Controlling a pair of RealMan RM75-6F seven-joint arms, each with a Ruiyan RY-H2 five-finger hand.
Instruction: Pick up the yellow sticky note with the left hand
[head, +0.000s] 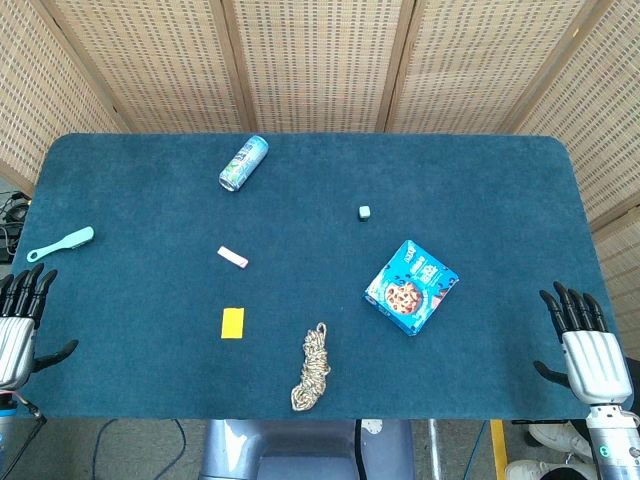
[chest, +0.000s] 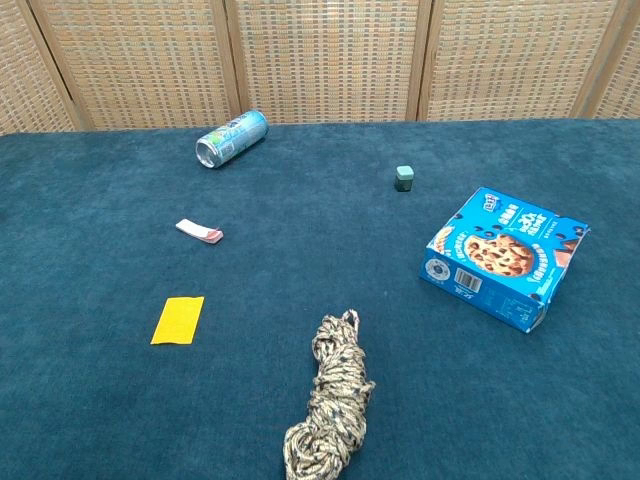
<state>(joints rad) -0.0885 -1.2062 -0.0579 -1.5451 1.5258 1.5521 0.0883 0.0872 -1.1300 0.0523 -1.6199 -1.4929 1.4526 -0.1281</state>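
Head view:
- The worktop (head: 130, 390) carried a dark blue cloth and stood before woven screens.
- The left hand (head: 20, 320) rested at the worktop's left edge, fingers spread apart and holding nothing.
- The right hand (head: 585, 345) rested at the right edge, fingers likewise apart and empty.
- The yellow sticky note (head: 232, 323) lay flat on the cloth, left of centre and toward the near edge, well apart from the left hand and untouched.
- A coiled rope (head: 312, 368) lay to the right of the note, near the front edge.
- A small pink eraser (head: 233, 257) lay beyond the note.
- A drink can (head: 243, 163) lay on its side toward the far edge.
- A teal brush (head: 62, 243) lay near the left edge, just beyond the left hand.
- A small grey-green cube (head: 365, 212) sat near centre; what it was could not be told at this size.
- A blue cookie box (head: 412, 286) lay right of centre, turned at an angle.

Chest view:
- Neither hand appeared.
- The yellow sticky note (chest: 178, 320) lay flat at left, nothing touching it.
- The rope (chest: 330, 400) lay nearest the camera, the eraser (chest: 200, 232) beyond the note.
- The can (chest: 232, 138) lay at the far side, open end leftward.
- The cube (chest: 404, 178) stood alone, and the cookie box (chest: 505, 257) lay at right.
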